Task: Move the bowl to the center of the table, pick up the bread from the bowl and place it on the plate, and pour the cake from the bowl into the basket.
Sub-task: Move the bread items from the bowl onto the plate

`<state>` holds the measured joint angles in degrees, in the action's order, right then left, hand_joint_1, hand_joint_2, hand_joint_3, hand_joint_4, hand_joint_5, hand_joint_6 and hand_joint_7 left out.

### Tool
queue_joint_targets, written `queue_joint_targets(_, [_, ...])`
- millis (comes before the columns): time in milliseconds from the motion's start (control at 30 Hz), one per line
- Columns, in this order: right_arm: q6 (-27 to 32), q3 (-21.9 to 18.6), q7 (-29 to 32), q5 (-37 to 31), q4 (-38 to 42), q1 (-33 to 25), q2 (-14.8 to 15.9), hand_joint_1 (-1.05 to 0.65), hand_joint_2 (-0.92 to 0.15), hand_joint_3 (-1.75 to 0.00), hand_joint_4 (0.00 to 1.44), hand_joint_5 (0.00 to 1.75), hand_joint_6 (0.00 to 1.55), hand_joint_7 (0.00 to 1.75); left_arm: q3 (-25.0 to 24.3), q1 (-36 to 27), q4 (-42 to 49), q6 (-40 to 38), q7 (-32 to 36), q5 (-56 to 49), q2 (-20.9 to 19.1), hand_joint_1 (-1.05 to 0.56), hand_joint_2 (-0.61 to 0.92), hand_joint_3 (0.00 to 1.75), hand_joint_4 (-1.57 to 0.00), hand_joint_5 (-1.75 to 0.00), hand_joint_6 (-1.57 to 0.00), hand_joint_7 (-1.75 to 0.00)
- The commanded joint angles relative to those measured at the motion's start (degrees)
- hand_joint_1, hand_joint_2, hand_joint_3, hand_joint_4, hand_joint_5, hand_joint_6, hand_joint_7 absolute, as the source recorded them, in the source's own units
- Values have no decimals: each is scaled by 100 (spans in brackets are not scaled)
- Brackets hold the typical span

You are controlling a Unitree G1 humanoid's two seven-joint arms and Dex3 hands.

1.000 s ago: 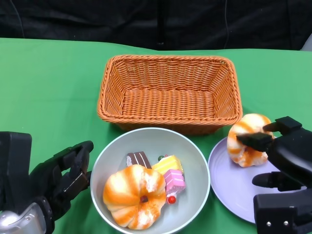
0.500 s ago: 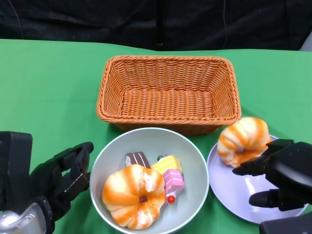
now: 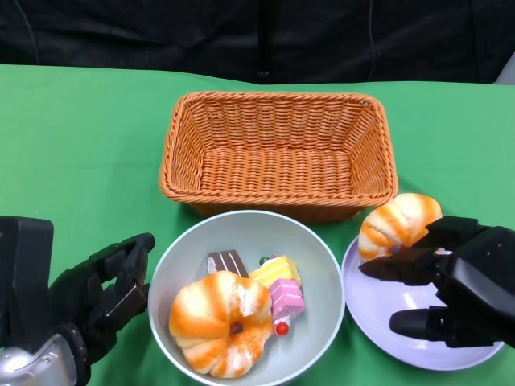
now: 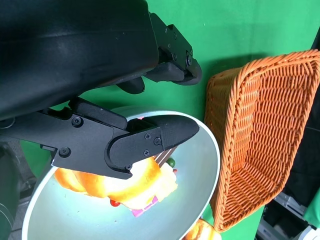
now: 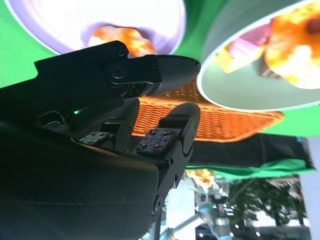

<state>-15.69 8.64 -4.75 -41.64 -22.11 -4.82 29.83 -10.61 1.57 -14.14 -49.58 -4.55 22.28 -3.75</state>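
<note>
Now that the right hand [image 3: 447,285] has let go, fingers apart, one bread [image 3: 398,223] rests on the plate [image 3: 378,310]; left hand [image 3: 100,293] open beside the bowl [image 3: 326,265]; another bread remains.

You've got bright, even light from above on the green tabletop [image 3: 88,137], with only soft shadows under the woven orange basket [image 3: 278,153]. In your right wrist view the pale lilac plate [image 5: 60,20] blows out to white glare, and the rounded black hand shell [image 5: 65,190] sits dark and underexposed. Close objects there look blurred.
</note>
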Motion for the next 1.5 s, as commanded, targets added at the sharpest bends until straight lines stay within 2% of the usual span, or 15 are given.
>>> queue_joint_targets(33, [-150, -69, 35, 203, -241, -13, -102, -64, -92, -36, 59, 67, 78, 8, -24, 15, -28, 18, 21, -15, -53, -58, 92, 67, 0, -90, -38, -1])
queue_joint_targets(200, [-280, 93, -127, 371, -387, 180, -277, -64, -92, -38, 56, 65, 74, 5, 16, 5, -2, 81, -8, -43, -65, -58, 92, 66, 0, -92, -38, -1])
queue_joint_targets(433, [-151, 479, -429, 304, -508, 543, -708, -65, -92, -40, 53, 66, 71, 3, 44, -8, -38, 48, 12, -39, -76, -59, 92, 66, 0, -92, -37, -1])
queue_joint_targets(500, [-125, 621, -458, 241, -430, 689, -849, -65, -92, -37, 48, 76, 69, 2, 53, -12, -48, 42, 8, -37, -76, -59, 92, 65, 0, -91, -37, 0])
queue_joint_targets(667, [27, 894, -570, 196, -173, 979, -1159, -65, -92, -32, 39, 86, 66, 0, 80, -25, -69, 48, -2, -37, -88, -59, 92, 66, 0, -90, -37, 0])
queue_joint_targets(967, [374, 1417, -747, -16, 475, 1405, -1571, -62, -92, -20, 29, 88, 59, 0, 165, -66, -161, 37, -55, -45, -145, -59, 92, 68, 0, -90, -36, 0])
queue_joint_targets(1100, [469, 1622, -678, -115, 886, 1561, -1739, -61, -92, -12, 27, 90, 59, 0, 182, -75, -183, 20, -62, -31, -179, -58, 92, 70, 0, -90, -36, 0])
queue_joint_targets(1500, [633, 2041, -288, -452, 1954, 1941, -2110, -61, -92, -11, 21, 91, 58, 0, 84, -72, -158, 42, -35, 28, -128, -59, 92, 68, 0, -89, -36, -1])
